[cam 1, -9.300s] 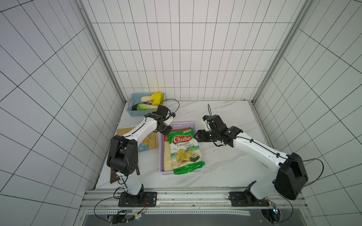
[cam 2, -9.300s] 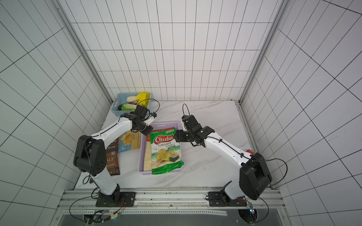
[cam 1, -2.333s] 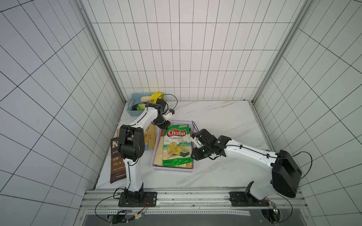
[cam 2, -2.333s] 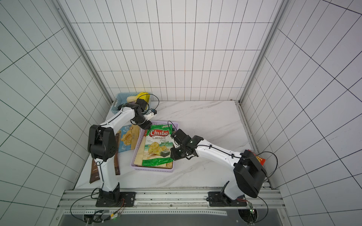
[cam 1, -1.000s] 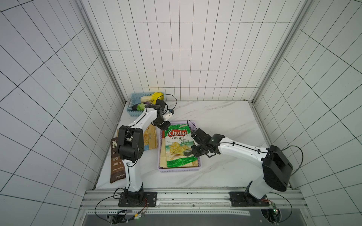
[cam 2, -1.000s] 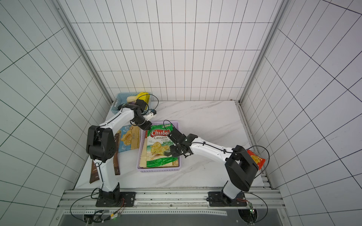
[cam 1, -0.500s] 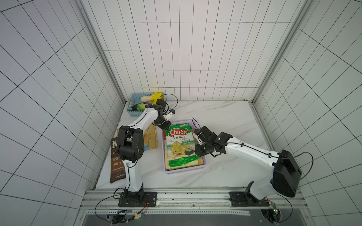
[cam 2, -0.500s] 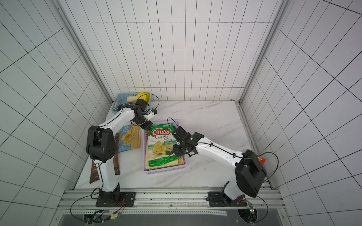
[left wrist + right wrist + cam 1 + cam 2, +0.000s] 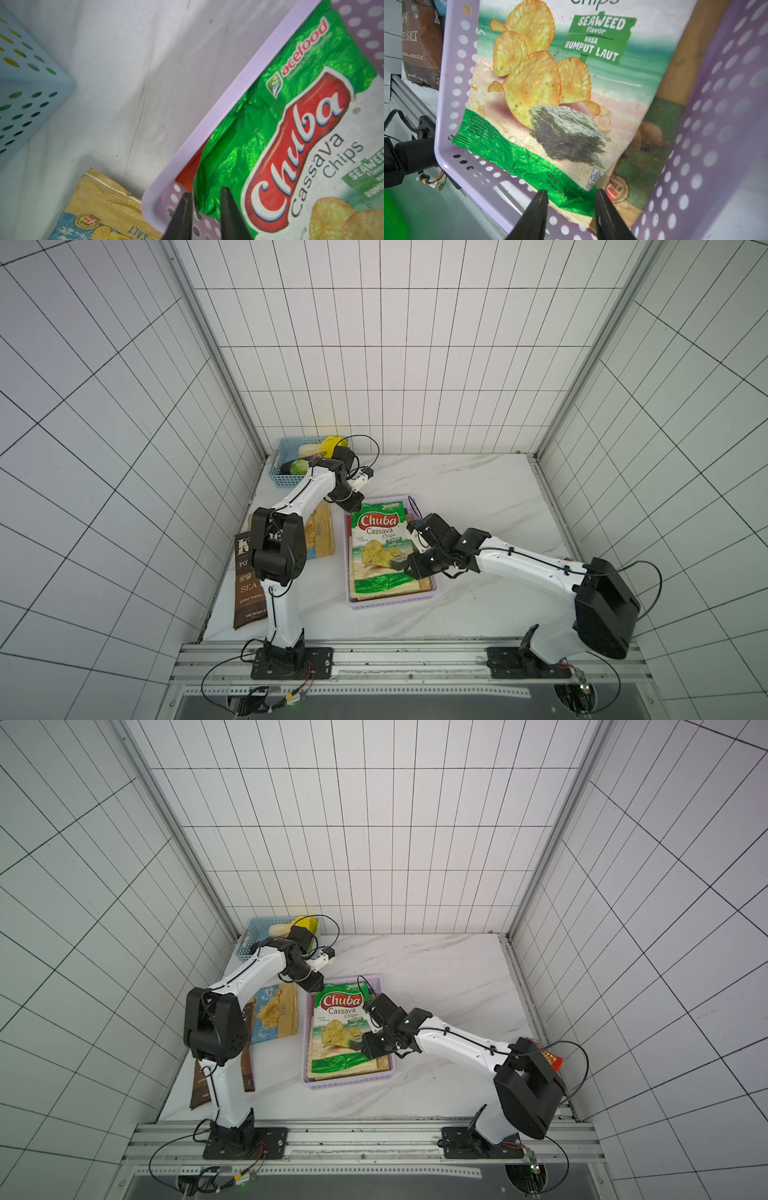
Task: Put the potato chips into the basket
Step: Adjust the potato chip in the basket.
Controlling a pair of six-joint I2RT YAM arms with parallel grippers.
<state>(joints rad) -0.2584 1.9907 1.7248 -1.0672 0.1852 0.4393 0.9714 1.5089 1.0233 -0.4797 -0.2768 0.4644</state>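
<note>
inside the lilac perforated plastic basket (image 9: 390, 604), a flat green chuba bag (image 9: 376, 547) was straddled, ungripped, by the part-open left gripper (image 9: 352, 507) at eleven o'clock and right gripper (image 9: 409, 568) at four.

A: How sits the left arm (image 9: 299, 497)?
B: Stretched far forward, wrist dipped; the left claw (image 9: 204, 191) has its fingers slightly parted.
A: And the right arm (image 9: 519, 566)?
B: Lying low, reaching inward; the right claw (image 9: 570, 192) angles downward, fingers parted.

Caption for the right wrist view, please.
Right tool open, straddling the green Chuba bag at its bottom corner inside the lilac basket.
</note>
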